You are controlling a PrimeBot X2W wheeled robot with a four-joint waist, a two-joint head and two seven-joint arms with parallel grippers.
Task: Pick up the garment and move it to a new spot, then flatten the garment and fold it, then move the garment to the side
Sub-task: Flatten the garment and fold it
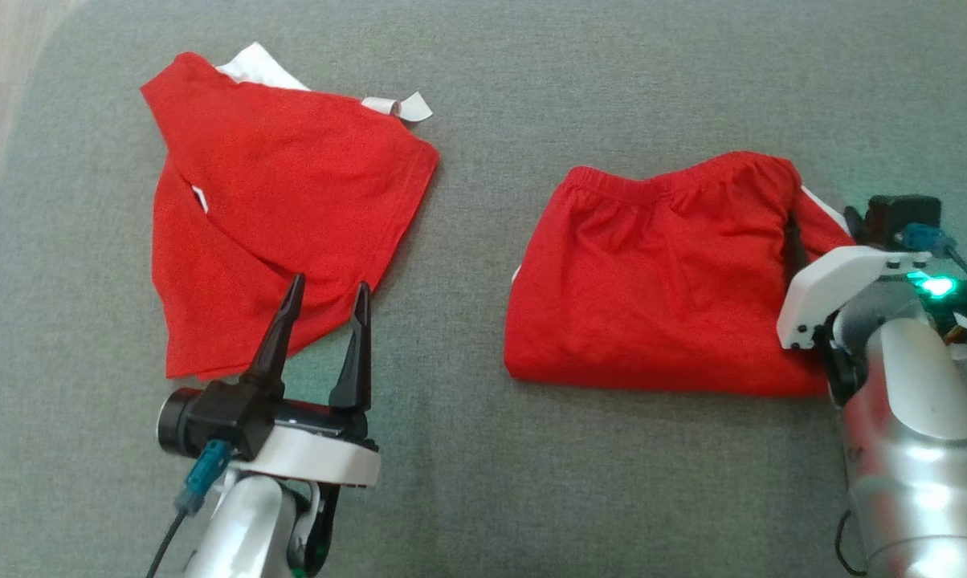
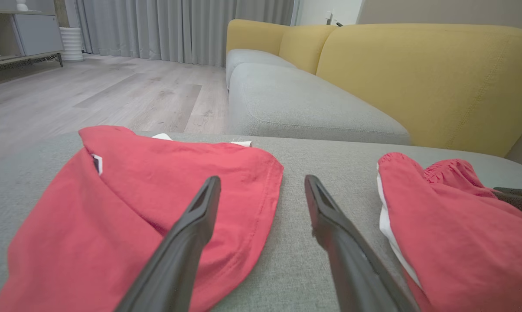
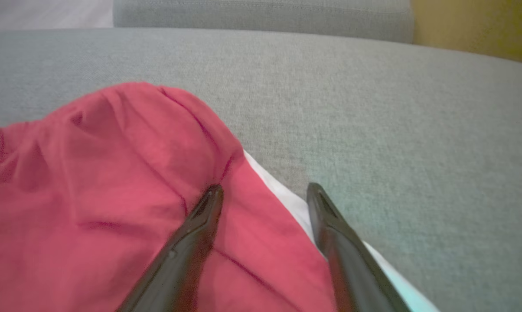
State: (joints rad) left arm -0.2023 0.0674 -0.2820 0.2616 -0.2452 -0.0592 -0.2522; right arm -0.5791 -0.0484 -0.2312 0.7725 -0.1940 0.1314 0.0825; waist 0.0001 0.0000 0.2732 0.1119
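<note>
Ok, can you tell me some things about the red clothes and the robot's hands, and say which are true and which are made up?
1. The left red garment and the red shorts both lie on the grey cushion. True.
2. The left gripper is squeezing the left red garment. False: its fingers are open, holding nothing.
3. The two garments touch. False: bare cushion lies between them.
4. The right gripper is open at the shorts' edge. True.
</note>
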